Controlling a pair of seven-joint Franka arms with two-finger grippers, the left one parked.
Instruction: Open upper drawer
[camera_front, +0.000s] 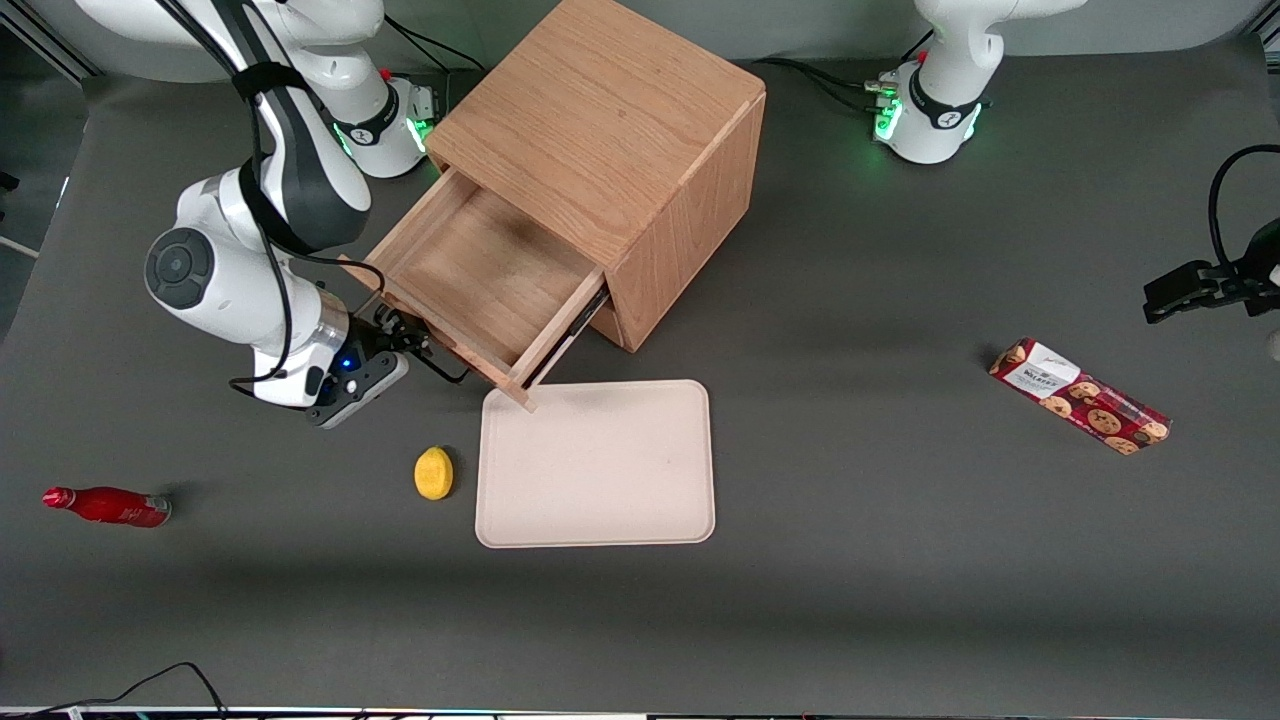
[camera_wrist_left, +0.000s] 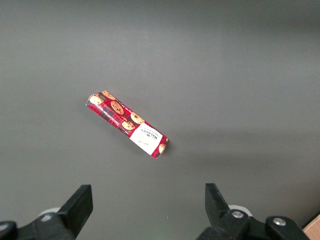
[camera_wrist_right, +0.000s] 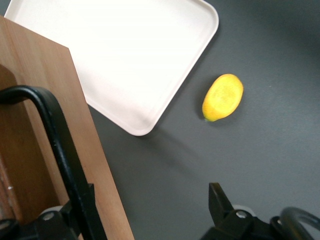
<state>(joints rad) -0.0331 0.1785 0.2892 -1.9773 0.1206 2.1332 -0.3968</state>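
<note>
Beige rectangular tray (camera_front: 596, 465) is lying nearest; the light oak upper drawer (camera_front: 480, 275) is standing pulled out, gripper (camera_front: 415, 345) fingers (camera_wrist_right: 222, 207) spread wide (black bar handle (camera_wrist_right: 60, 150) beside one finger).

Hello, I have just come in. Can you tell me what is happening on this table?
The right arm is working on the wooden cabinet. Its upper drawer is already pulled well out and looks empty inside. The hand is at the drawer's front, with its fingers open around the black handle. On the table, a beige tray lies in front of the cabinet and a yellow lemon beside the tray. A red bottle and a cookie pack lie apart, untouched.
</note>
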